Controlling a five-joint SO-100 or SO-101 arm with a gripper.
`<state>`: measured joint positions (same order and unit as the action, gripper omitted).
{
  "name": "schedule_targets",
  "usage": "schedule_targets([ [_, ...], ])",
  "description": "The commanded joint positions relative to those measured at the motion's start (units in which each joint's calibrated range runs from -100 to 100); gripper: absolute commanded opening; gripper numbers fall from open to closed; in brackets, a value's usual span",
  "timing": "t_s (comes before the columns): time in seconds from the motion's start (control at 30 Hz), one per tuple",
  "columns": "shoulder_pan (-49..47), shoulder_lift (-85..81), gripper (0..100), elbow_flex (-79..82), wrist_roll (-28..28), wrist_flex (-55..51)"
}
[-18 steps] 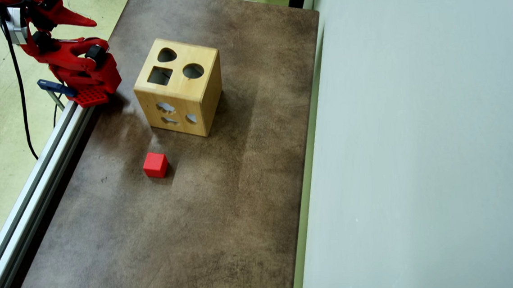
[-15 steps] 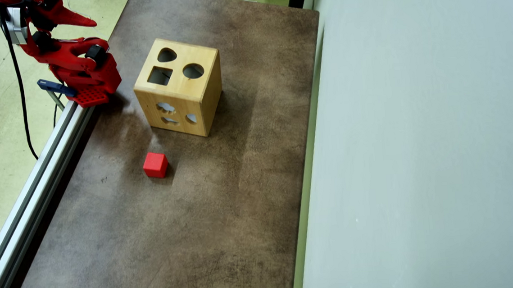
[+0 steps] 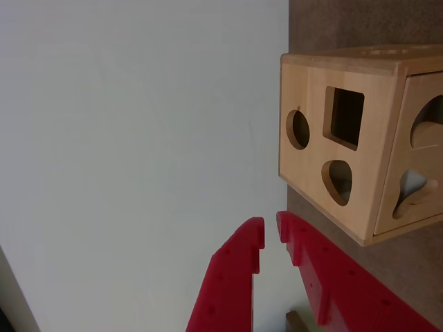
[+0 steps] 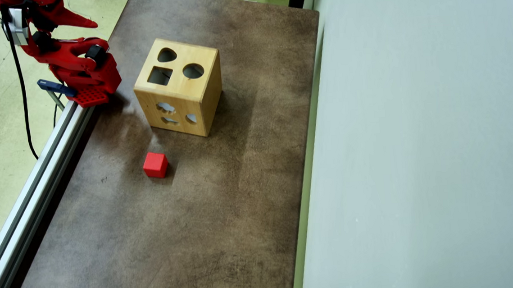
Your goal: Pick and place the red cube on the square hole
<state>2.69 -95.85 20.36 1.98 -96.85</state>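
Cube (image 4: 155, 164) flat on table (image 4: 225, 218), flat side toward box (image 4: 179, 87)

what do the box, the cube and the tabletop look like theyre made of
Box: light wood, smooth and slightly glossy, with visible grain.
Cube: matte red, uniform colour, probably plastic or painted wood; cannot tell which.
Tabletop: mottled brown, dull surface, perhaps laminate or a mat.

I see a matt red cube (image 4: 155, 164) — pale, smooth wooden box (image 4: 179, 87) — on a mottled, matt brown counter (image 4: 207, 219).
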Motion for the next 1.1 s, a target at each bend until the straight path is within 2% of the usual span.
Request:
schedule_targets([
  [0.0,0.0,0.3,1,-0.1,0.0,-0.4],
  [0.2,0.6,1.1,1,-0.1,0.2,-0.4],
  [0.6,0.6,15.6,1,-1.5,0.3,-0.4],
  [0.83,1.1,31.9,1,-16.5,0.3,-0.4],
  [1.07,9.6,46.5,1,-30.0,0.3,-0.4],
])
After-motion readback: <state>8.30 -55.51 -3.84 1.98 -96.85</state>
